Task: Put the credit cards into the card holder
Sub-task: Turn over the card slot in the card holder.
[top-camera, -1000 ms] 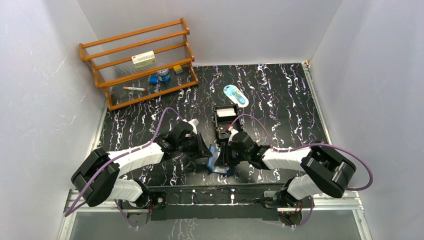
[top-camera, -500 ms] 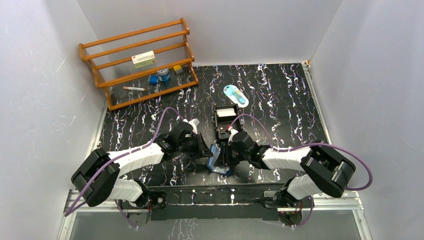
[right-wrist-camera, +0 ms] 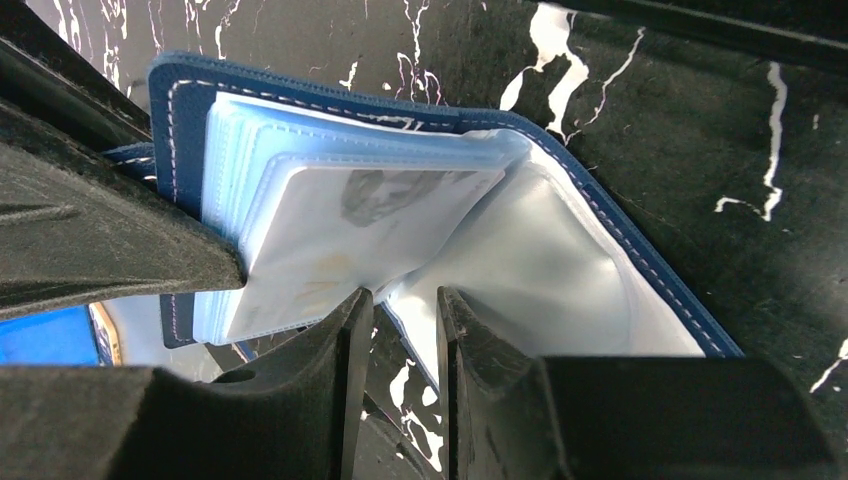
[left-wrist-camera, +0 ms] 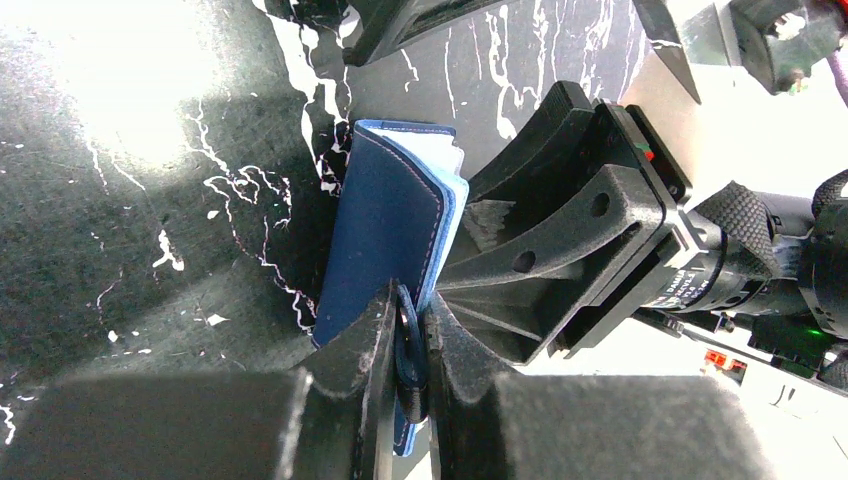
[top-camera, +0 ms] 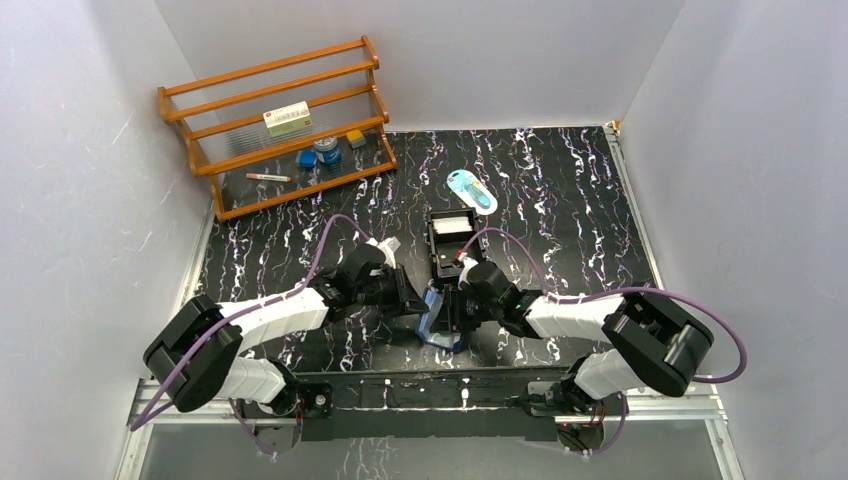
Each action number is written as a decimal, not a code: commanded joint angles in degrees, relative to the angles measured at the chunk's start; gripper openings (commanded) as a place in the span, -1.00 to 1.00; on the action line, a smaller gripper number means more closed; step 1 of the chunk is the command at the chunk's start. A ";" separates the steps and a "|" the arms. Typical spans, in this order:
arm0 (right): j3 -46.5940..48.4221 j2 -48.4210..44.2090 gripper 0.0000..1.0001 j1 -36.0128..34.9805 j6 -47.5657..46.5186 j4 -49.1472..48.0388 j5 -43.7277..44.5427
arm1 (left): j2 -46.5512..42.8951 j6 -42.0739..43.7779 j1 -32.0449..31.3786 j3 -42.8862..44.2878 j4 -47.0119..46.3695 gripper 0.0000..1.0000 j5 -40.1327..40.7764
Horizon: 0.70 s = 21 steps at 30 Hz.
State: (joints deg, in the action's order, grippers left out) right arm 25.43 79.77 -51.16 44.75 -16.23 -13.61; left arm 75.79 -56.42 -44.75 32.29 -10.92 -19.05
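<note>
The card holder [top-camera: 438,320] stands on its edge on the black marbled counter [top-camera: 560,200], low in the centre of the top view, wedged between the two grippers. The left gripper [left-wrist-camera: 405,312] has its jaws closed on the lower edge of the navy cover (a small dark tab shows in the pinch). The right gripper [right-wrist-camera: 400,300] faces the open inside, its jaws a narrow gap apart with bare counter showing through; the edge of one clear, light-blue pocket leaf runs down into that gap. Above the holder in the top view sits a black tray [top-camera: 436,250] holding a pale stack, apparently the credit cards [top-camera: 452,224].
</note>
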 commanded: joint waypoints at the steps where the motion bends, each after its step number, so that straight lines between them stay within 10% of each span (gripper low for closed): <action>1: -0.47 -0.89 -0.22 0.50 -1.16 0.87 -0.03 | 0.06 -1.35 -0.46 -0.36 -6.33 -1.00 -3.79; 21: -0.99 -0.90 -0.22 1.49 -1.36 0.57 -1.34 | 0.57 -2.23 -0.50 -1.99 -10.84 -1.00 -5.67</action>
State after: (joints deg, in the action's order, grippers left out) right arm 25.21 79.66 -49.93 44.56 -16.03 -15.16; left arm 77.43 -57.21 -44.75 31.00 -16.62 -21.26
